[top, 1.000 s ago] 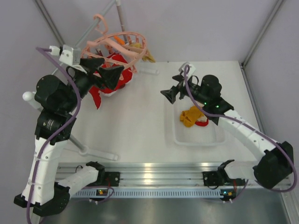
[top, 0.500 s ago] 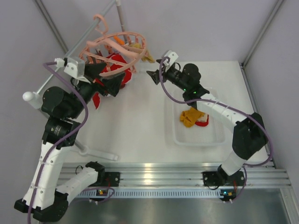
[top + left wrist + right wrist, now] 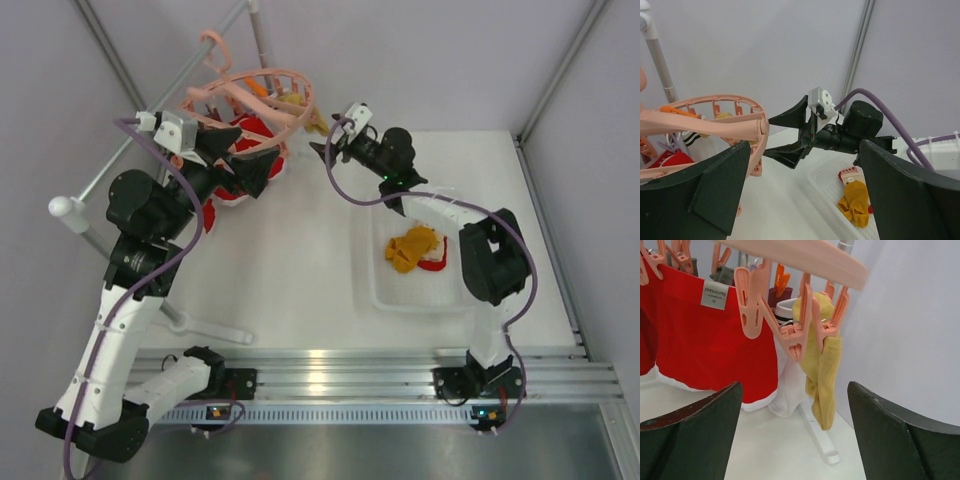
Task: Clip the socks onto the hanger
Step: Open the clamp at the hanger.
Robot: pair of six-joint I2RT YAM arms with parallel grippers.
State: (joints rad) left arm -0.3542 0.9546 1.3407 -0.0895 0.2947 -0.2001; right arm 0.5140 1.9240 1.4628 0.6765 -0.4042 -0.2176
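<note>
The salmon-pink hanger (image 3: 262, 88) hangs at the back left, with red items (image 3: 245, 135) and one mustard-yellow sock (image 3: 315, 122) pegged to it. In the right wrist view that yellow sock (image 3: 822, 365) dangles from two pink pegs (image 3: 795, 337), just ahead of my open right gripper (image 3: 794, 405). My right gripper (image 3: 322, 152) points at the hanger's right side and holds nothing. My left gripper (image 3: 250, 170) stands open and empty at the ring's near side; the ring (image 3: 715, 125) passes behind its left finger. Another yellow sock (image 3: 412, 248) and a red sock (image 3: 435, 264) lie in the basket.
The white perforated basket (image 3: 380, 295) sits right of centre on the white table. A grey metal rail (image 3: 110, 170) slants up at the left, and its stand foot (image 3: 200, 325) lies near the left arm. Pale walls enclose the back.
My right arm has swung from above the basket to the back left, up to the hanger's yellow sock. My left gripper has shifted slightly right at the ring's near side.
</note>
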